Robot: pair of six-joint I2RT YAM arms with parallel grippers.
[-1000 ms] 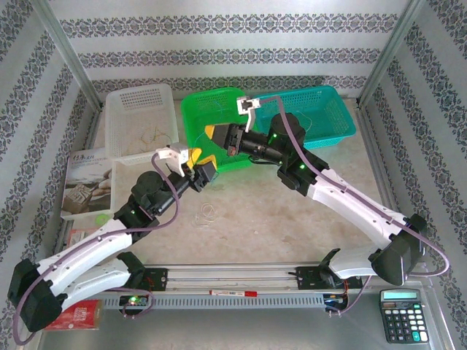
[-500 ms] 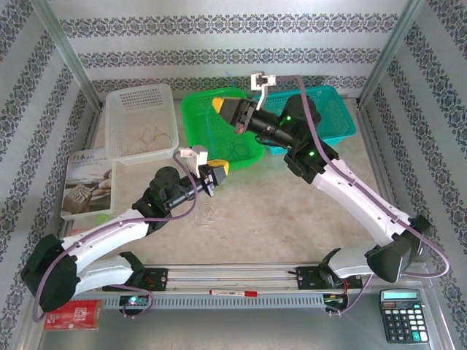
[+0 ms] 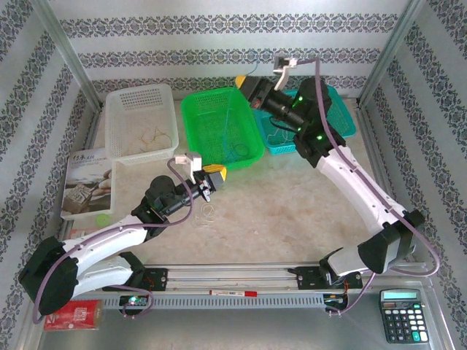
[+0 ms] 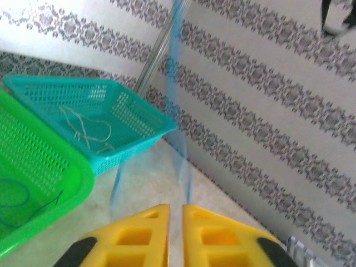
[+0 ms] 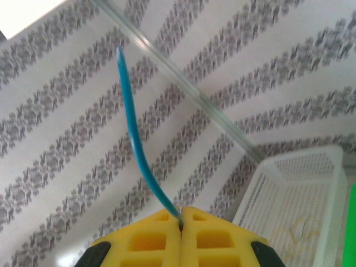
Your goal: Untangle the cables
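From above, the right tool [image 3: 241,80] has lifted and swung back beyond the green basket [image 3: 256,138] since a second ago. The left tool [image 3: 217,173] has shifted right over the desk [image 3: 292,211].

Left wrist: the yellow fingers are narrowly parted, with a blurred blue cable [image 4: 173,61] just above them; I cannot tell whether it is pinched.

Right wrist: the tool [image 5: 181,212] is clamped on that cable [image 5: 135,139], which arches upward.

Bright even light; blur in wrist cams.
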